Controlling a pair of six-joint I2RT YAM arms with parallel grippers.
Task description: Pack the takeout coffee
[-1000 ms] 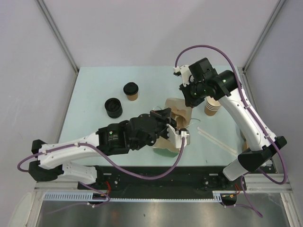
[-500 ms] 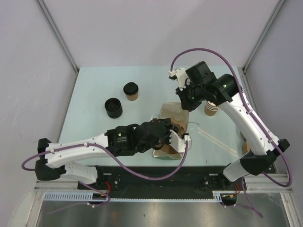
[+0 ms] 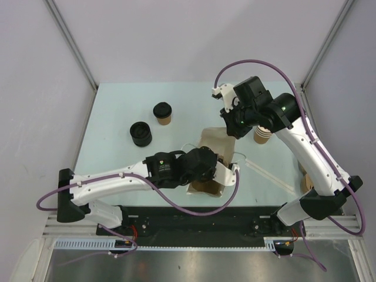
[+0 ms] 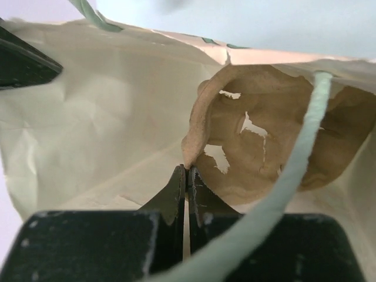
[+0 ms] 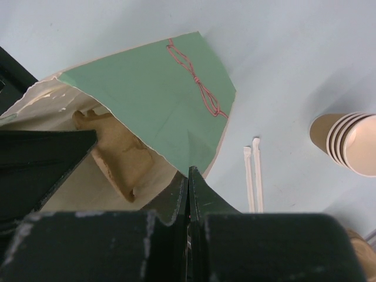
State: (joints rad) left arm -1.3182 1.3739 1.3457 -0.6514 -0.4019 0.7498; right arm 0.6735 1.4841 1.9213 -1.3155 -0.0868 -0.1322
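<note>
1. Pale green table (image 3: 111,106): work surface.
2. Takeout coffee (image 3: 163,113): upright, lidded, at ten o'clock from the paper bag (image 3: 210,140), well apart, untouched.
3. Left gripper (image 4: 187,171): clenched on the edge of the brown cardboard cup holder inside the bag.
4. Right gripper (image 5: 189,173): clenched on the twelve-o'clock rim.
5. Handling note: spread the mouth evenly and gently, since the paper tears; free one arm only once the bag stands open.

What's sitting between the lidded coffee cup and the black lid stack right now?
Nothing; the top view shows only bare table between the takeout coffee and the lid stack.
</note>
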